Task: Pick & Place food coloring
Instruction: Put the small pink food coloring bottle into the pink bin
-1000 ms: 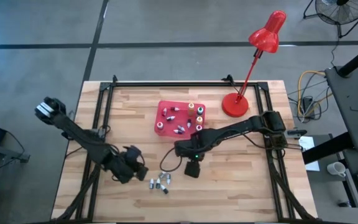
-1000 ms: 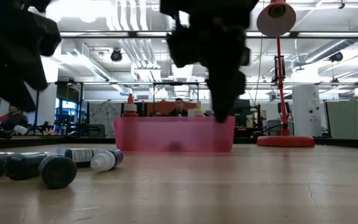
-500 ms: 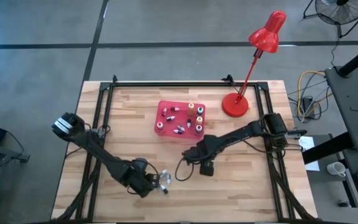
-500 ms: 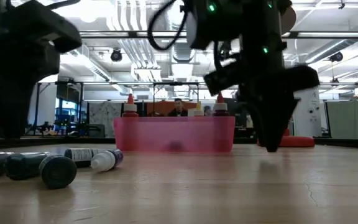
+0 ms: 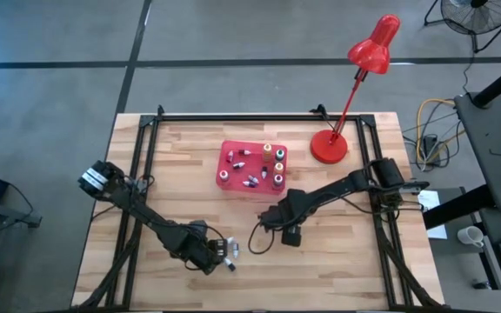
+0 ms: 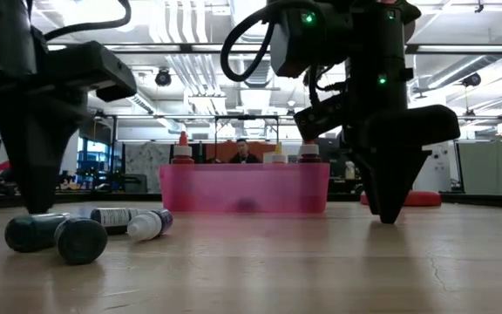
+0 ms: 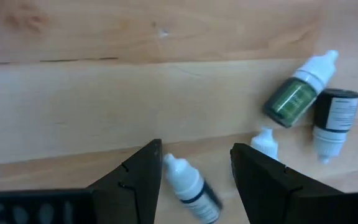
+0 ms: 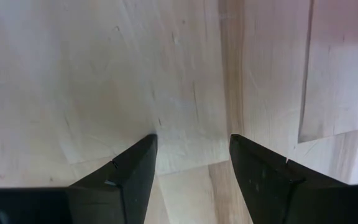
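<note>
Several small food coloring vials [image 5: 227, 253] lie on their sides on the wood near the table's near edge; they also show in the low view [image 6: 80, 240]. My left gripper [image 7: 194, 158] is open, low over them. A white-tipped dark vial [image 7: 190, 187] lies between its fingers, and I see no touch. A green vial [image 7: 296, 91] and a dark one [image 7: 334, 116] lie just beyond. More bottles stand or lie in the red tray [image 5: 230, 149]. My right gripper [image 8: 191, 149] is open over bare wood, on the near side of the tray [image 5: 290, 235].
A red desk lamp stands with its base [image 5: 328, 146] on the table's far right part. A dark cable [image 5: 252, 242] loops on the wood between the two grippers. Bare wood lies to the right of my right gripper. A person [image 6: 244, 153] sits in the room behind the tray.
My left gripper has moved right and toward the near edge, coming down over the loose vials. My right gripper has moved a little toward the table's right, away from the tray's front, and has dropped close to the wood. The vials have stayed where they were.
</note>
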`<state>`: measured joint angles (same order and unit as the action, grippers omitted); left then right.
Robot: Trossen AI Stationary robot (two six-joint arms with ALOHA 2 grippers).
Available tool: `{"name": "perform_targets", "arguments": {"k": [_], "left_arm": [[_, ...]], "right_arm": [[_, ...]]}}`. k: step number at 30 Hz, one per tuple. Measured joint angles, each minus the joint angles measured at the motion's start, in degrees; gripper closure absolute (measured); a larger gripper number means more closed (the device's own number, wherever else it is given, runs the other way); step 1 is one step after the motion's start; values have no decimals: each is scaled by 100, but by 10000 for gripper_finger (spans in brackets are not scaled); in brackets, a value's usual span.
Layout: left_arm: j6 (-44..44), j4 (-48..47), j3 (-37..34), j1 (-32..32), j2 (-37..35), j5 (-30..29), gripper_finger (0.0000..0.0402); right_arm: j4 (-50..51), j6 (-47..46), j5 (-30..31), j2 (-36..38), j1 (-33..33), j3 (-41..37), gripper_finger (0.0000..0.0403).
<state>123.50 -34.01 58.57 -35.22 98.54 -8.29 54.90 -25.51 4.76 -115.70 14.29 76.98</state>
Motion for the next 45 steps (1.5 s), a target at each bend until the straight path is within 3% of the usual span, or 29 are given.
{"name": "perform_targets", "arguments": {"k": [5,11,17,19,23,27,31,34,39,45], "left_arm": [[33,8,0,50,0,223,237],[-666,-438,141,35,-57,446,237],[-487,-819,109,65,-319,452,237],[-841,-818,109,65,-429,450,237],[-3093,-803,204,8,-656,410,237],[-6232,-757,421,-27,-694,392,237],[-9197,-435,505,-30,-619,390,237],[-10747,-589,487,9,-465,390,237],[-12323,-663,266,30,-339,388,237],[-12670,-503,-52,57,-332,393,237]], "right_arm": [[-8,24,12,-9,39,29,202],[-112,355,58,-4,83,-37,202],[-186,689,347,-4,94,-51,202],[-237,870,364,-3,89,-57,202],[-406,1507,393,12,87,-60,202],[-506,1984,408,23,87,-60,202],[-589,1935,410,35,74,-60,202],[-643,1691,421,46,74,-60,202],[-652,1146,419,46,72,-60,202],[-654,768,419,46,70,-58,202]]}}
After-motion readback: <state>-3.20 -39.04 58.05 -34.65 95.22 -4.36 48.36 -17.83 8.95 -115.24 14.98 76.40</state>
